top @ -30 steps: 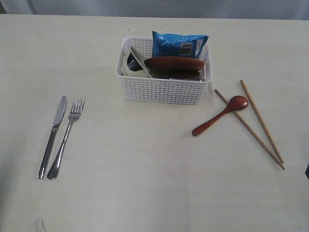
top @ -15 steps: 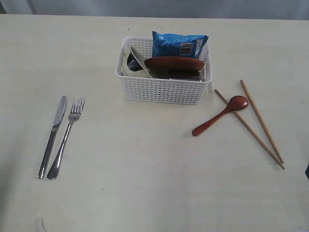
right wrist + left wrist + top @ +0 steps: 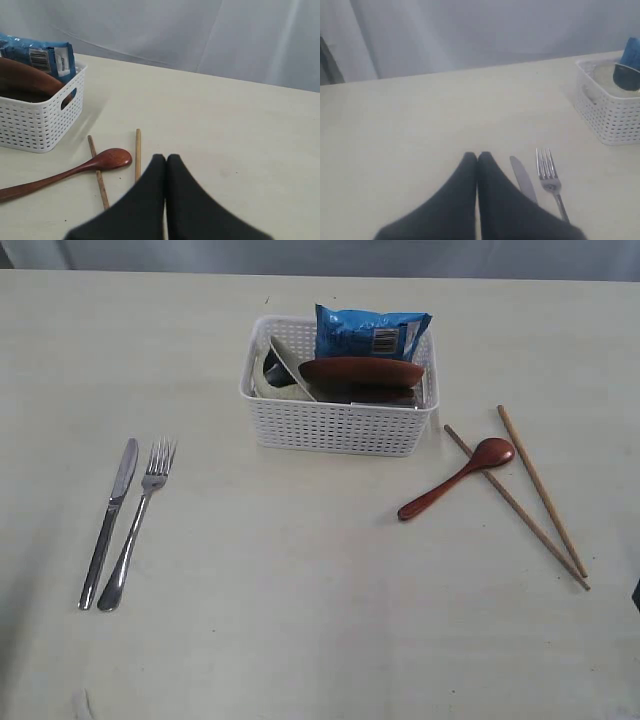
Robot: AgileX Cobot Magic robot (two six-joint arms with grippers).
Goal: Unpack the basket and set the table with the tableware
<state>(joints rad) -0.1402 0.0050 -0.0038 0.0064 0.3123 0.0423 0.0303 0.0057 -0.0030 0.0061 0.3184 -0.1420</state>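
The pale cream counter [image 3: 300, 620] carries a white perforated plastic basket [image 3: 335, 427] holding a reddish-brown round plate [image 3: 360, 373]; unloading it likely comes next, so the 2 clenched, empty jaws must open.

There is one counter [image 3: 300, 590] and one white basket [image 3: 335, 428]. The basket holds one blue snack bag [image 3: 370, 332], one reddish-brown plate [image 3: 360, 373] and one cream bowl [image 3: 285, 365]; anything else inside is too hidden to count. Outside it there are one knife [image 3: 110, 512], one fork [image 3: 140, 510], one wooden spoon [image 3: 458, 478] and two chopsticks [image 3: 517, 507] [image 3: 542, 491]. The tools number two: the left tool [image 3: 477, 156] and the right tool [image 3: 166, 157].
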